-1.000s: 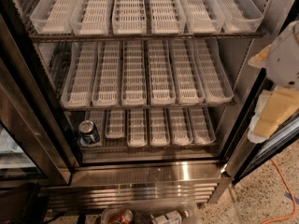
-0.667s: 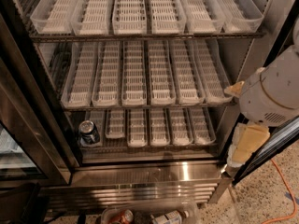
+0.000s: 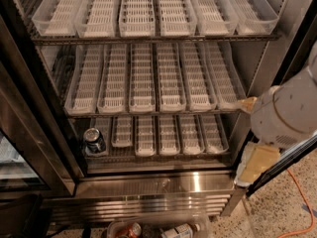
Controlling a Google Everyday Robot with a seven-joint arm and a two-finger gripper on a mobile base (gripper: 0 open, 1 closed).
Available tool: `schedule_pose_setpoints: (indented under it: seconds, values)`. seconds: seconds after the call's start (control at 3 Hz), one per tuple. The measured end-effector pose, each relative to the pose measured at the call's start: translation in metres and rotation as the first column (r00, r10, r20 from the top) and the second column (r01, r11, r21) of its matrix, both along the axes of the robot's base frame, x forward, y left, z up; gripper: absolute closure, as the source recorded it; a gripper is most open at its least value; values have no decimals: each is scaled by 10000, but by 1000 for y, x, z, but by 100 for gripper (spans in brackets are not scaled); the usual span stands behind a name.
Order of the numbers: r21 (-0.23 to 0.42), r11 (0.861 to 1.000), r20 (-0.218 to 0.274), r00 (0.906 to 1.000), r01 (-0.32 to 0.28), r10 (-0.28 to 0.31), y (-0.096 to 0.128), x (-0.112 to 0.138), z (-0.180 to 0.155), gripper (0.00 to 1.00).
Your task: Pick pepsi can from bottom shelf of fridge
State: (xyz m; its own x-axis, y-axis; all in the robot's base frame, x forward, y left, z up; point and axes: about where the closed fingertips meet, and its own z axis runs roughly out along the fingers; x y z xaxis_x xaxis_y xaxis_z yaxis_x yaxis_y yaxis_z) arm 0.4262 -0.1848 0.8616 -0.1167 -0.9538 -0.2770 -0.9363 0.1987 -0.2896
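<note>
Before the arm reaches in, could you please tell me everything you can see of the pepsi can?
The pepsi can is a small dark-blue, metal-looking can with a silver top and a faint pale mark on its side. It stands upright near the front of the bottom shelf, at the left end of the row of clear trays. Nothing grips it: the gripper hangs by the right frame of the fridge, well apart.

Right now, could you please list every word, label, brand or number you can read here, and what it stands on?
None can be read.
pepsi can on the bottom shelf: mark too blurred.
red can and white package on the floor: labels too small.
pincer, right of the fridge opening: no marking visible.
</note>
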Motion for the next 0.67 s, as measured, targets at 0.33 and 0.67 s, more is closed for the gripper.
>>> schedule_pose_setpoints:
  seconds: [0.33, 0.67]
  values:
    - [871, 9960, -64, 9997, -213, 220, 22, -12, -64, 0]
    - [1756, 9843, -20, 9999, -159, 165, 39, -7, -116, 0]
